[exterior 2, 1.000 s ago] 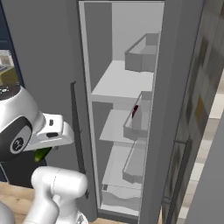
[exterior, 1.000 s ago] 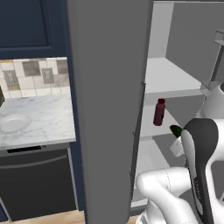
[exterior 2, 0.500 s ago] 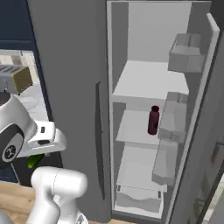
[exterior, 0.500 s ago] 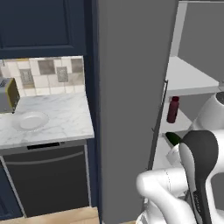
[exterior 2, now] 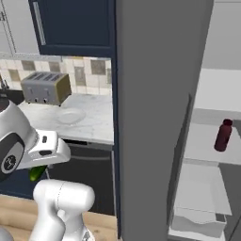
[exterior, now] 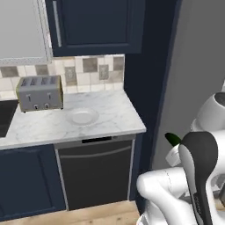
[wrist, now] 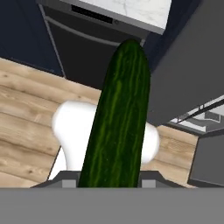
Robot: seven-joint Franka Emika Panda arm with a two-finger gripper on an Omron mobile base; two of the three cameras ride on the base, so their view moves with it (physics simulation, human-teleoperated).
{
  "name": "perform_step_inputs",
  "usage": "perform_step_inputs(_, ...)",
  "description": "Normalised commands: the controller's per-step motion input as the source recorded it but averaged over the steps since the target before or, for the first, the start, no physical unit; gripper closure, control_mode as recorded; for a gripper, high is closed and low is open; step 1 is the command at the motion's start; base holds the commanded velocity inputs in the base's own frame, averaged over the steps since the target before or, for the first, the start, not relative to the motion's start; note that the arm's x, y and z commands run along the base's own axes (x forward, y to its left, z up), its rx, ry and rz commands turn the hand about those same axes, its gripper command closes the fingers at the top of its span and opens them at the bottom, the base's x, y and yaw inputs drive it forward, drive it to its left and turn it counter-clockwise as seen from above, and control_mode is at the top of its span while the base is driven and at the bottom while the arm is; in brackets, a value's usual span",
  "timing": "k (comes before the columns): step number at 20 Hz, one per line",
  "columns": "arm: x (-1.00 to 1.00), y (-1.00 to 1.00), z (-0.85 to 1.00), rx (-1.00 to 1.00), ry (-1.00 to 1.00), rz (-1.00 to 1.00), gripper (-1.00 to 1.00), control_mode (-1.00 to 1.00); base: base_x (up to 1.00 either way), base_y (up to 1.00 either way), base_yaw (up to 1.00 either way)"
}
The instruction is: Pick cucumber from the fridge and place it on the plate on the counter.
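So the gripper (wrist: 109, 177) is clamped on the cucumber (wrist: 118, 118), which sticks straight out from between the fingers in the hand view, above the wood floor (wrist: 26, 105) with the black dishwasher front (wrist: 83, 43) beyond it. From the left base view you just catch the green tip (exterior: 173, 139) poking out by the arm, to the right of the counter (exterior: 110, 121) and off its edge. In the right base view a bit of green (exterior 2: 37, 172) shows under the white hand.

The plate (exterior: 82, 116) sits on the marble near the front edge, just right of the toaster (exterior: 39, 92), well apart from the cucumber. The fridge (exterior 2: 160, 94) door stands open on the right, with a dark red bottle (exterior 2: 223, 135) on an inner shelf (exterior 2: 202, 146).
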Motion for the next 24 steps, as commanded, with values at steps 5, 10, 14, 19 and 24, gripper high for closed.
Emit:
perform_step_inputs(5, 0.0, 0.0, 0.0, 0.0, 0.0, 0.0, 1.0, 1.0, 0.0, 0.9, 0.0)
perform_step_inputs(10, 0.0, 0.0, 0.0, 0.0, 0.0, 0.0, 1.0, 1.0, 0.0, 0.61, -0.03)
perform_step_inputs(14, 0.0, 0.0, 0.0, 0.0, 0.0, 0.0, 1.0, 1.0, 0.06, 0.7, -0.08)
perform_step_inputs(19, 0.0, 0.0, 0.0, 0.0, 0.0, 0.0, 1.0, 1.0, 0.18, 0.49, -0.13)
perform_step_inputs(24, 0.0, 0.0, 0.0, 0.0, 0.0, 0.0, 1.0, 1.0, 0.27, 0.14, -0.11)
